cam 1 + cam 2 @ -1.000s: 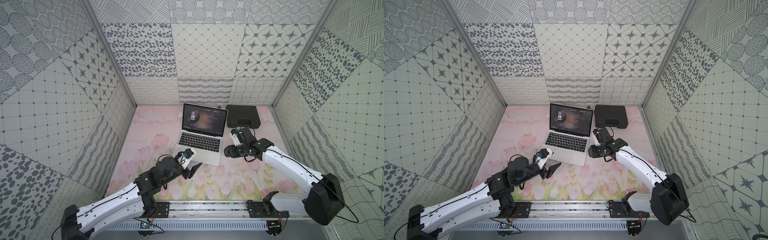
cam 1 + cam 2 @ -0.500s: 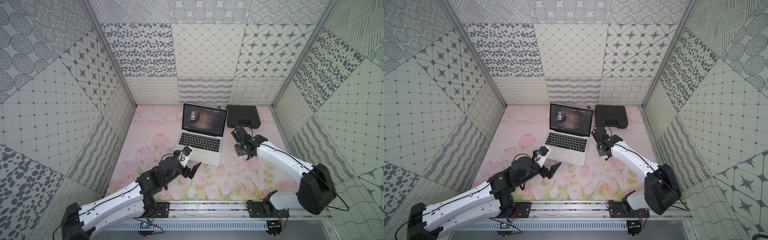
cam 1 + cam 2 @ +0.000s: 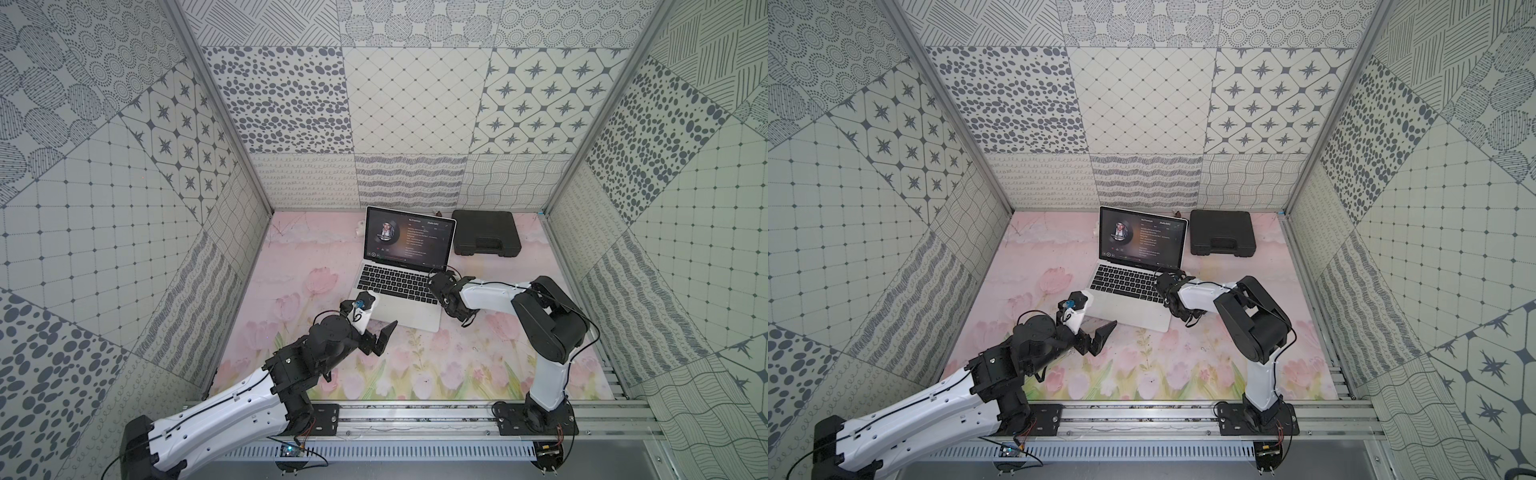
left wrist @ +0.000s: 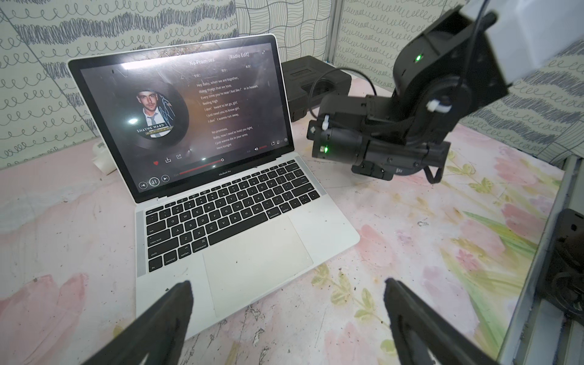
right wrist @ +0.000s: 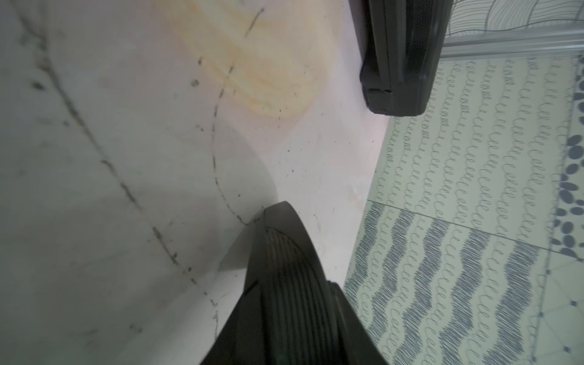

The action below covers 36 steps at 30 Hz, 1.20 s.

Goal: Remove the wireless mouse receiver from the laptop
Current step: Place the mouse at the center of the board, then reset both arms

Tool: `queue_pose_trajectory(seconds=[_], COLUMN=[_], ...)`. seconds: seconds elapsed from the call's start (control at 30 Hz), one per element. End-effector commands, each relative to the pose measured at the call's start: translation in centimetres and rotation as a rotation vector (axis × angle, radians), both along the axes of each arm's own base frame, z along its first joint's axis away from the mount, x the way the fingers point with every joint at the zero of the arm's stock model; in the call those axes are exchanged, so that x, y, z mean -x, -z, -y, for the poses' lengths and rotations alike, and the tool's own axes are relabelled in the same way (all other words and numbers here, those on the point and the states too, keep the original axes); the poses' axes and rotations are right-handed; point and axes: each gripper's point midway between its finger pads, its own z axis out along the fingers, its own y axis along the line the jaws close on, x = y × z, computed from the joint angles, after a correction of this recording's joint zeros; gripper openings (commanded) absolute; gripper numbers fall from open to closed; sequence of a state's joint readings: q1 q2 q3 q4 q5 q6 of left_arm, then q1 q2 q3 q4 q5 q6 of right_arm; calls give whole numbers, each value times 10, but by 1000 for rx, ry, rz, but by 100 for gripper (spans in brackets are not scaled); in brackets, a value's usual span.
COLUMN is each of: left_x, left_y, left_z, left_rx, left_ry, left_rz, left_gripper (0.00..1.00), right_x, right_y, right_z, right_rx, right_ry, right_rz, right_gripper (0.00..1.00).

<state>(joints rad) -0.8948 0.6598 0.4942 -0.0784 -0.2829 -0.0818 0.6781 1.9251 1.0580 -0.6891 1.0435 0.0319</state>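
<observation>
Pink floral mat (image 3: 457, 361): I can't find the receiver, maybe hidden at the right edge of the laptop (image 3: 399, 286), where the right gripper (image 3: 437, 284) sits, grip unreadable. My left gripper (image 4: 287, 282) hovers, jaws wide apart, over its front edge. Black case (image 3: 485, 232) beside the screen.

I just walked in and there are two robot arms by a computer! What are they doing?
Two robot arms are working at an open silver laptop on a flowery table. The left gripper hangs wide open over the laptop's front edge, holding nothing. The right gripper is at the laptop's right edge near the hinge; whether it grips anything is hidden. The tiny mouse receiver they should pull out cannot be seen.
</observation>
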Motion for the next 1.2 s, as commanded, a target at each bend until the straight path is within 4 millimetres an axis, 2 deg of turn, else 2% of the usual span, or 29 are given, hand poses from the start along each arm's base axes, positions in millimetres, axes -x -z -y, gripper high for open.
queue_pose_trajectory(seconds=[0.0, 0.1, 0.23, 0.33, 0.5, 0.63, 0.8, 0.93, 1.03, 1.1, 1.17], left_x=[-3, -4, -4, -4, -2, -4, -5, -5, -7, -9, -13], left_y=[2, 1, 3, 3, 6, 8, 8, 7, 7, 7, 4], left_z=[-11, -14, -14, -13, -8, -8, -11, -13, -15, -17, -22], left_rx=[0, -4, -14, -24, -37, -45, -28, -18, -21, -18, -5], left_ry=[-60, -72, -76, -69, -47, -53, -63, -66, -76, -91, -127], left_rz=[-5, -2, -9, -19, -47, -67, -90, -117, -135, -142, -147], left_gripper=[99, 99, 99, 99, 99, 99, 99, 99, 99, 99, 99], right_x=[1, 7, 14, 19, 26, 33, 45, 54, 56, 51, 40], right_y=[16, 30, 43, 50, 49, 49, 49, 40, 26, 7, -22], right_z=[1, -2, -7, -12, -17, -24, -47, -73, -89, -97, -98], right_rx=[62, 55, 2, -50, -110, -170, -303, -461, -603, -737, -884], right_ry=[-10, -16, -20, -18, -26, -31, -73, -107, -118, -107, -101], right_rz=[-4, -33, -85, -121, -163, -206, -285, -325, -328, -295, -211], right_gripper=[0, 0, 16, 32, 68, 78, 85, 91, 93, 94, 96])
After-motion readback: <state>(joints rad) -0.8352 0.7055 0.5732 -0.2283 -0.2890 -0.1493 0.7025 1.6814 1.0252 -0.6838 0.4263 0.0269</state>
